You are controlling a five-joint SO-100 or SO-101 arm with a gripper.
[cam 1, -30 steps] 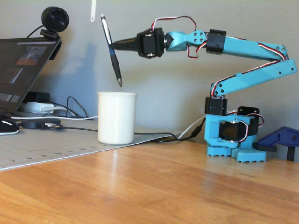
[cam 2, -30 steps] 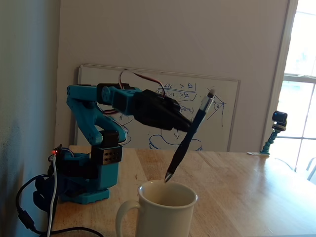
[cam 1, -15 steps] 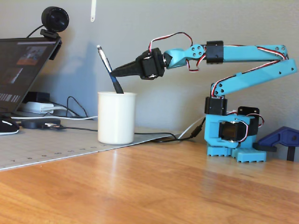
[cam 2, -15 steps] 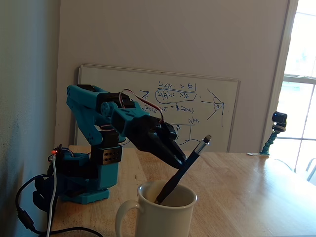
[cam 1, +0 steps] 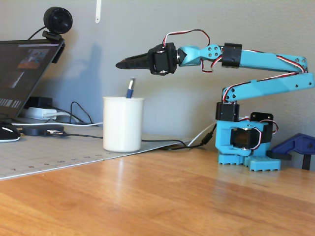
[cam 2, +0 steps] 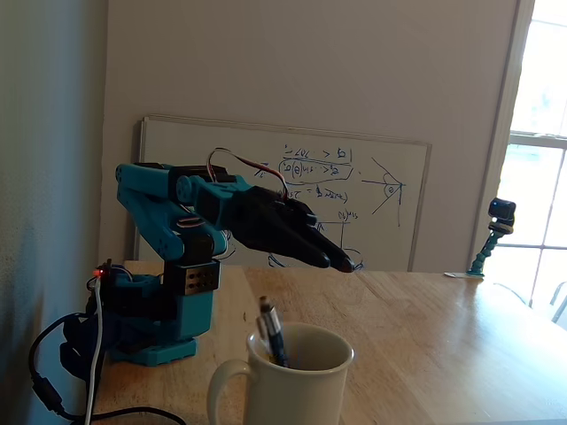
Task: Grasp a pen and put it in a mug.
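the slim blue-barrelled pen (cam 1: pixel 130 88) stands inside the plain white cylindrical mug (cam 1: pixel 123 124), only its upper end and silver cap showing above the rim. in a fixed view it leans against the near-left part of the rim (cam 2: pixel 271 333), which is likely what keeps a pen longer than the cup from tipping out. the mug sits on the grey mat (cam 1: pixel 162 196), to the left of the turquoise arm's base (cam 1: pixel 244 142) in the side-on fixed view, near enough for the outstretched arm to reach over it.

the black two-finger gripper (cam 1: pixel 119 64) hovers above the mug, apart from the pen and holding nothing. its fingers look drawn close together, with at most a narrow gap at the tips (cam 2: pixel 341 263). judging from this, the pen is delivered, and the arm only needs to pull clear without brushing the cap. a black webcam (cam 1: pixel 57 20) sits on the laptop at far left.
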